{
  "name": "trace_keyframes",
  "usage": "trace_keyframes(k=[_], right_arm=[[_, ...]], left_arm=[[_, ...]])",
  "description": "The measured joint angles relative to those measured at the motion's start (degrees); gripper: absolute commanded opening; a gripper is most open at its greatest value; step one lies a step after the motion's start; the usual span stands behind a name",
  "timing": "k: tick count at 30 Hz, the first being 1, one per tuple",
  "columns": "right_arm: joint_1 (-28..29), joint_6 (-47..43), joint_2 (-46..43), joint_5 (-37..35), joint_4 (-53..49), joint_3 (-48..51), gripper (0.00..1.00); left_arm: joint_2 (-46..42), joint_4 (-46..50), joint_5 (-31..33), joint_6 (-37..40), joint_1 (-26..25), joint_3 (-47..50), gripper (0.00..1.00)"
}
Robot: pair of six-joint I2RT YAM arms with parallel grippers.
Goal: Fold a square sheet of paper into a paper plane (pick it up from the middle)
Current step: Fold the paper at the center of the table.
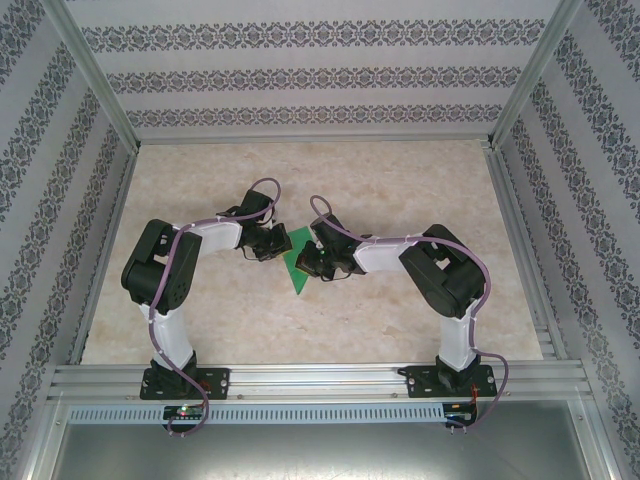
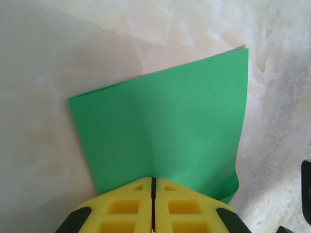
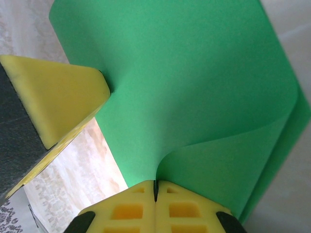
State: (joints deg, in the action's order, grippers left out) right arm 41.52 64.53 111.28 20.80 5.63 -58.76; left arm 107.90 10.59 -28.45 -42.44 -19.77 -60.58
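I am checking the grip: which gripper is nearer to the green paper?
Neither; both touch it. The left gripper is shut on the paper from the left, the right gripper on its curled edge from the right.

Green paper [image 3: 194, 82]: curling over itself at right.
Right gripper [image 3: 155, 184]: yellow fingers together, pinching its near edge.
Left gripper [image 3: 99, 87]: tip meeting its left edge.

square sheet of paper [image 3: 194, 73] top edge cropped | overhead, partly under right end effector [image 1: 314, 262]
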Motion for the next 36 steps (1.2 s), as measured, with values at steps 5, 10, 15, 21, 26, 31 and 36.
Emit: trace_keyframes(k=[5,10,15,21,26,31,36], right_arm=[[0.00,-0.02,0.00,0.02,0.09,0.00,0.04],[0.02,0.00,-0.02,-0.09,0.15,0.04,0.03],[0.37,0.00,-0.31,-1.09,0.26,0.28,0.03],[0.37,0.00,-0.79,-1.99,0.76,0.98,0.03],[0.37,-0.02,-0.90,-2.19,0.83,1.14,0.03],[0.37,0.00,-0.90,-2.16,0.83,1.14,0.04],[0.39,-0.11,-0.90,-2.16,0.72,1.14,0.15]], left_arm=[[0.02,0.48,0.15,0.07,0.00,-0.11,0.09],[0.07,0.50,0.13,0.11,0.02,-0.11,0.08],[0.09,0.50,0.13,0.22,0.02,-0.11,0.08],[0.17,0.57,0.11,0.24,0.02,-0.20,0.08],[0.17,0.57,0.02,0.24,0.02,-0.20,0.08],[0.17,0.57,-0.02,0.24,0.02,-0.22,0.08],[0.17,0.94,0.00,0.37,0.02,-0.48,0.10]])
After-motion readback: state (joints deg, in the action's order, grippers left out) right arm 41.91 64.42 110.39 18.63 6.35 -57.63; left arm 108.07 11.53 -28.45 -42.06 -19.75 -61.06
